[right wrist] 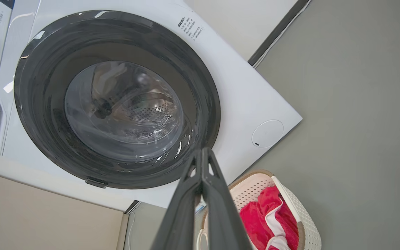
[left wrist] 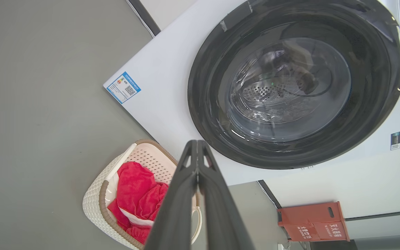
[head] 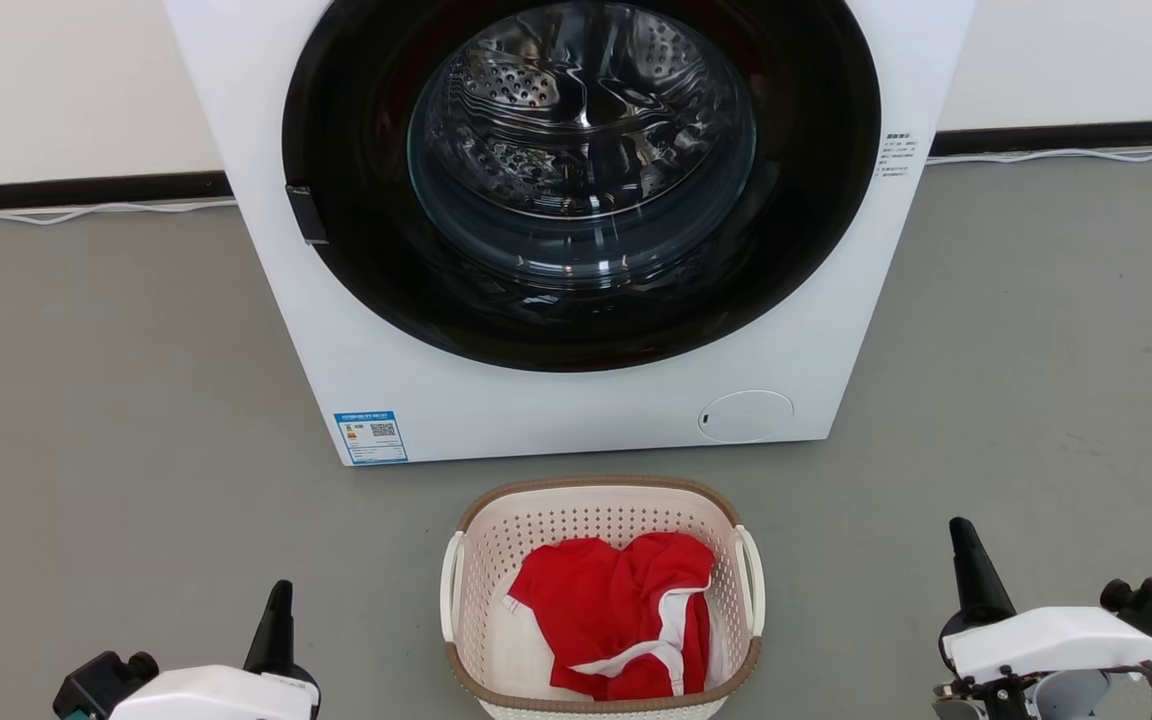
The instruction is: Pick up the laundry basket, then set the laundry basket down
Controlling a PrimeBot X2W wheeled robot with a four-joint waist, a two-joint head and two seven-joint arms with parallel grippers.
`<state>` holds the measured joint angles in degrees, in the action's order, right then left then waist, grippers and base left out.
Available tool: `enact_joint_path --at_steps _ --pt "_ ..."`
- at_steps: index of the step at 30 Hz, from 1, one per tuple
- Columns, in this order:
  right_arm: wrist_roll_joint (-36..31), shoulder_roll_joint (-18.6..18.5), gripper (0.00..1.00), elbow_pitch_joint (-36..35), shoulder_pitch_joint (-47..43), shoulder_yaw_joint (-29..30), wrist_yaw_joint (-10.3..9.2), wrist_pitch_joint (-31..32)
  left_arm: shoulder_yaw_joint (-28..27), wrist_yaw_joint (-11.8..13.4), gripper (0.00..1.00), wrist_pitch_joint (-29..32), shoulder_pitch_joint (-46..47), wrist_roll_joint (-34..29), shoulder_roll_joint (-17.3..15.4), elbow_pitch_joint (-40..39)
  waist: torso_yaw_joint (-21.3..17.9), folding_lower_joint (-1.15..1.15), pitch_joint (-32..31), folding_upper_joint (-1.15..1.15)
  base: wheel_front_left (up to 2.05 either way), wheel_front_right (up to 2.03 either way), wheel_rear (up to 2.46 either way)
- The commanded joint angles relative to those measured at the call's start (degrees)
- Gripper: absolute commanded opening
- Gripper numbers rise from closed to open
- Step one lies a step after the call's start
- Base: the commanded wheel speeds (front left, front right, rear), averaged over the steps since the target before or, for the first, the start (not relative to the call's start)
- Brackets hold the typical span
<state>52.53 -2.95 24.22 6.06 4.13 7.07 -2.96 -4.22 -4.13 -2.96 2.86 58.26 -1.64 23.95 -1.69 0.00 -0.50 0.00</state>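
The laundry basket [head: 496, 560], cream-white and perforated with a brown rim and white side handles, stands on the grey floor just in front of the washer. A red and white garment [head: 621, 610] lies inside it. My left gripper [head: 279, 605] is at the lower left, well to the left of the basket, shut and holding nothing. My right gripper [head: 966, 550] is at the lower right, equally apart from the basket, shut and holding nothing. The left wrist view shows the basket [left wrist: 96, 198] behind my left gripper [left wrist: 197, 144]; the right wrist view shows the basket [right wrist: 307, 229] beside my right gripper [right wrist: 203, 152].
A white front-loading washer [head: 376, 330] with a dark round door [head: 356, 240], door closed, stands close behind the basket. A white cable [head: 1066, 155] runs along the wall base. A red box [left wrist: 313, 222] stands by the wall in the left wrist view. Grey floor [head: 116, 400] spreads on both sides.
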Motion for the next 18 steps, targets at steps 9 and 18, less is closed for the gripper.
enact_joint_path --at_steps 9,18 --pt "7.1 -0.2 0.0 -3.3 1.1 0.1 0.27 1.8 -1.3 -0.9 0.0 1.7 2.8 6.2 -0.7 -3.1 0.3 0.0 0.1 0.0 0.0 0.0 0.0" --pt "13.4 -0.1 0.0 -4.6 0.9 0.5 0.3 3.3 -1.5 -1.4 0.0 3.2 2.9 11.6 -0.8 -4.4 0.5 0.0 0.2 0.0 0.0 0.0 0.0"
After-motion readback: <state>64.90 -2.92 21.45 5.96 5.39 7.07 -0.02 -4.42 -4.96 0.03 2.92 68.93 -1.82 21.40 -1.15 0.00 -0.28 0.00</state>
